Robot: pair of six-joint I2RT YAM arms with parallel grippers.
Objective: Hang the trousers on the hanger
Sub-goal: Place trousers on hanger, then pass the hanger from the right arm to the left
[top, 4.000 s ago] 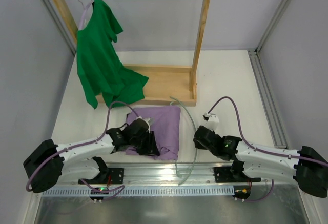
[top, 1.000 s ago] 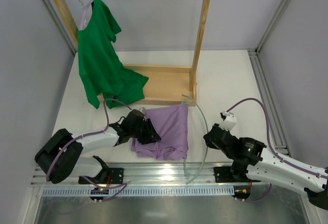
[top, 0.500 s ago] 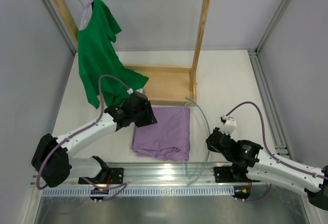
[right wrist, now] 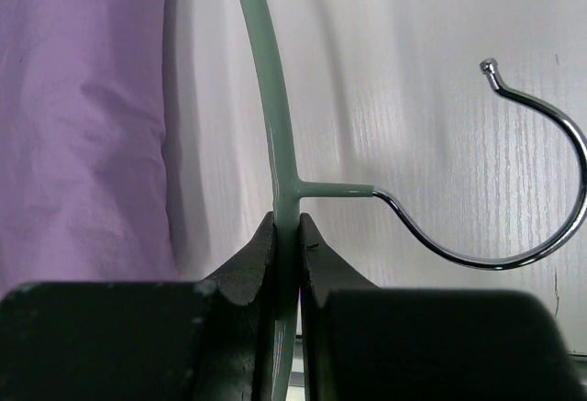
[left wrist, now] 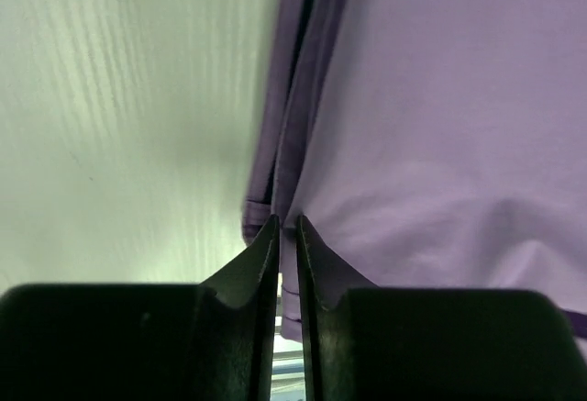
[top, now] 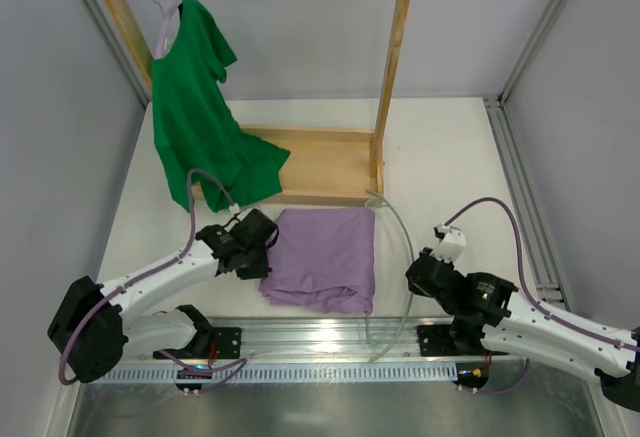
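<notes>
The lilac trousers (top: 325,257) lie folded flat on the white table between the two arms. My left gripper (top: 265,257) is at their left edge; in the left wrist view its jaws (left wrist: 285,222) are nearly shut over the folded hem of the trousers (left wrist: 440,98). The pale grey-green hanger (top: 408,247) has its bar under the fabric's right edge. My right gripper (top: 415,275) is shut on the hanger (right wrist: 266,80) at its neck, right below where the metal hook (right wrist: 550,245) branches off to the right.
A wooden clothes rack (top: 395,77) stands at the back, its base (top: 320,162) just beyond the trousers. A dark green T-shirt (top: 195,117) hangs from it on a lavender hanger (top: 165,27). A metal rail (top: 320,337) runs along the near edge.
My left gripper moved from the trousers' far left corner to their left edge and nearly closed over the fabric. The trousers slid slightly right. The right arm moved right and rose a little.
</notes>
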